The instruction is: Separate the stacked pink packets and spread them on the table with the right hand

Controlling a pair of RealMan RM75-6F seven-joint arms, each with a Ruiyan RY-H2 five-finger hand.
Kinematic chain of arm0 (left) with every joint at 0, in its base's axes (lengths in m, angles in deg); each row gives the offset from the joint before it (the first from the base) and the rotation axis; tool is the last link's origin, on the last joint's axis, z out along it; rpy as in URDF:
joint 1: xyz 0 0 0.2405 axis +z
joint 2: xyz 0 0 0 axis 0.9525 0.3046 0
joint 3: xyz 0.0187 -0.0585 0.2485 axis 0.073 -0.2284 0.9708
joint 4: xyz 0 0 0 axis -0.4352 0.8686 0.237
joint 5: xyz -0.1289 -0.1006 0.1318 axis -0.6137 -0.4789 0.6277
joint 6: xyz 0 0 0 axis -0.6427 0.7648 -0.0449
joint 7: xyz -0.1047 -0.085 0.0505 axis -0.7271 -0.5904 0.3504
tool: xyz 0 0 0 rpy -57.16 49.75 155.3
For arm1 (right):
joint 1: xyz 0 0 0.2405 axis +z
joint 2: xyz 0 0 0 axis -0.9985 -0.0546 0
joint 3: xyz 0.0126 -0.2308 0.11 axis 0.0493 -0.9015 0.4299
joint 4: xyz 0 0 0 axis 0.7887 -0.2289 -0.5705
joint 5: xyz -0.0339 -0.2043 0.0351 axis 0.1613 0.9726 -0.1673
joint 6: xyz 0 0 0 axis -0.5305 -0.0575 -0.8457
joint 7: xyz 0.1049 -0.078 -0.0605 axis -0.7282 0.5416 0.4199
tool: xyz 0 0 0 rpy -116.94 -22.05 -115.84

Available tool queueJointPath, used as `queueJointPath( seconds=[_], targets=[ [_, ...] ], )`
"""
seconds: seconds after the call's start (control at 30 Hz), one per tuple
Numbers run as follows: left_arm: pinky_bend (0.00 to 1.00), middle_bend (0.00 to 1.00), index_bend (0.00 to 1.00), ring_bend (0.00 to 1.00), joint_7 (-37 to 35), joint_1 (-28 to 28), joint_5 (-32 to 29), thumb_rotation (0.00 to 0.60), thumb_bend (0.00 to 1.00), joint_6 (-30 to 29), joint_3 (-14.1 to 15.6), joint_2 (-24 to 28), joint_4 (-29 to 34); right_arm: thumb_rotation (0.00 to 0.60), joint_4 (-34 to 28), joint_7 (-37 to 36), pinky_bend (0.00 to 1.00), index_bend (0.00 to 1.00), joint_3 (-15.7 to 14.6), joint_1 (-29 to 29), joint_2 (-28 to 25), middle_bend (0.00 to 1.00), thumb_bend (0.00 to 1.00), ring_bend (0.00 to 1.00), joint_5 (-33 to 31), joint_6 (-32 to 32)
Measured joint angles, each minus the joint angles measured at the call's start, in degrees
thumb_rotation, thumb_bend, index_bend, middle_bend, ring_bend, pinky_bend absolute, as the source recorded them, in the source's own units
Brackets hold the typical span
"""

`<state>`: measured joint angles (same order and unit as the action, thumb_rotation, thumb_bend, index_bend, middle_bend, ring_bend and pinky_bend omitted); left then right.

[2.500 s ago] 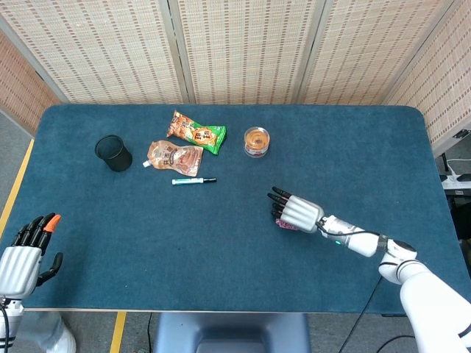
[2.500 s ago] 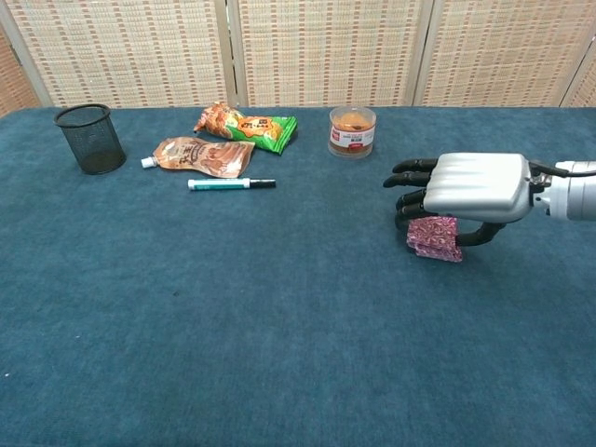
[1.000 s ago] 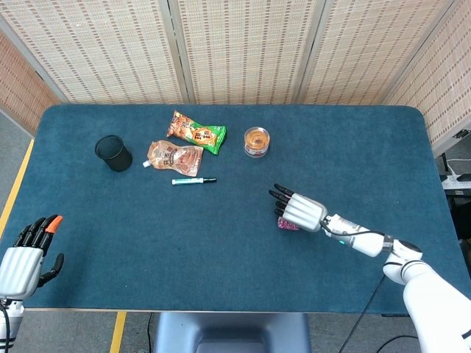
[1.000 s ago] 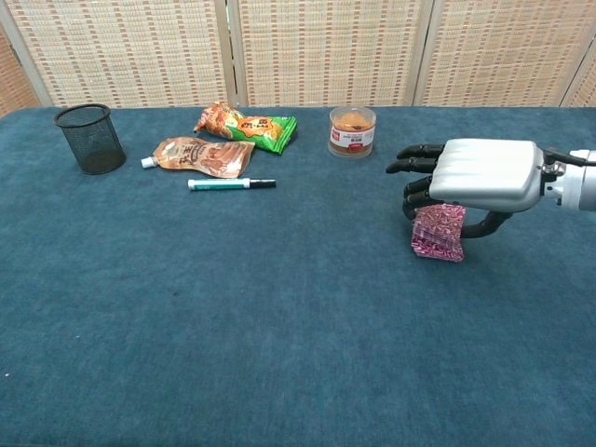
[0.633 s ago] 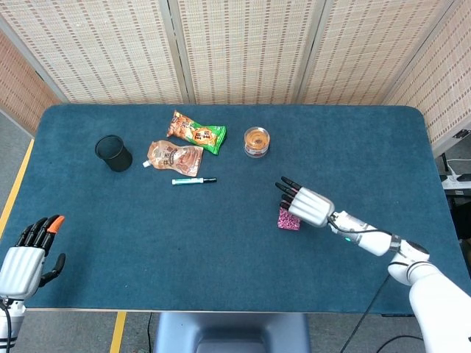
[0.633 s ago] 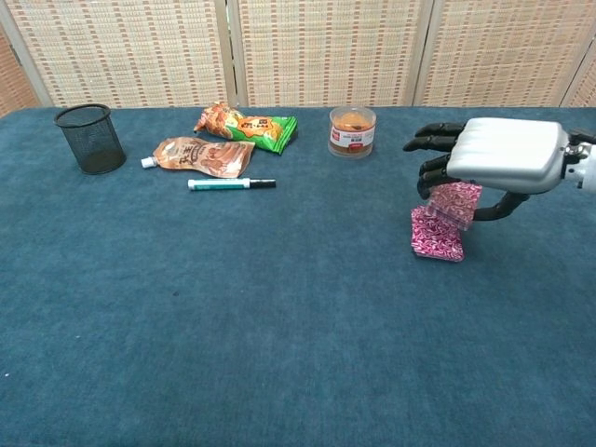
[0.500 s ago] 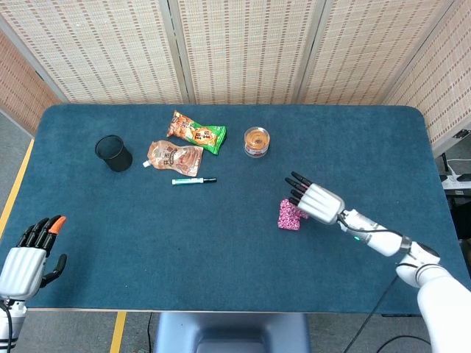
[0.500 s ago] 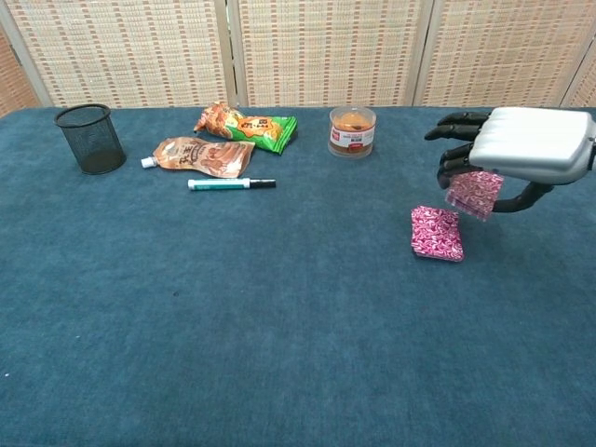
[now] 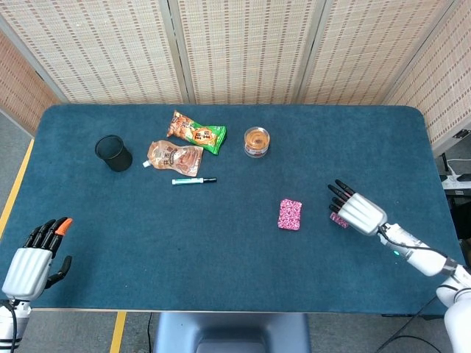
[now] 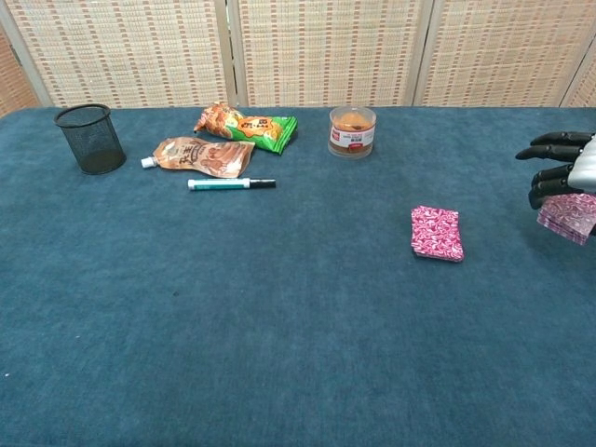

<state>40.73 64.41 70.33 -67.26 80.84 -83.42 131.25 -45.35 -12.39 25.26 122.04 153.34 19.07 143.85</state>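
Note:
One pink patterned packet [image 9: 290,214] [image 10: 437,233] lies flat on the blue table, right of centre. My right hand [image 9: 355,209] [image 10: 568,170] is well to its right, above the table near the right side, and grips a second pink packet [image 9: 338,220] [image 10: 568,217] that hangs under its fingers. My left hand [image 9: 33,259] stays at the front left corner, fingers apart and holding nothing; the chest view does not show it.
At the back stand a black mesh cup [image 9: 112,153], an orange pouch [image 9: 174,157], an orange-and-green snack bag [image 9: 197,132], a teal marker [image 9: 193,180] and a small clear jar [image 9: 256,141]. Woven screens rise behind the table's far edge.
My right hand lifted one pink packet off the stack and carried it to the right, leaving the other packet lying flat. The left hand has barely moved.

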Motion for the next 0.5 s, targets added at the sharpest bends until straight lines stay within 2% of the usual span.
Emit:
queueJointPath(
  seconds=[0.27,0.5],
  targets=[
    [0.18,0.09,0.00,0.09,-0.8,0.1,0.3,0.600,0.46,-0.2,0.4,-0.6,-1.3,0.600,3.6,-1.8,0.07,0.36,0.0,0.2,3.8,0.36,0.20,0.05,-0.1,-3.2],
    [0.18,0.09,0.00,0.10,-1.5,0.0,0.3,0.600,0.46,-0.2,0.2,-0.7,-2.1,0.600,4.4,-1.3,0.07,0.24,0.1,1.3,5.7,0.28,0.20,0.05,-0.1,-6.1]
  ],
)
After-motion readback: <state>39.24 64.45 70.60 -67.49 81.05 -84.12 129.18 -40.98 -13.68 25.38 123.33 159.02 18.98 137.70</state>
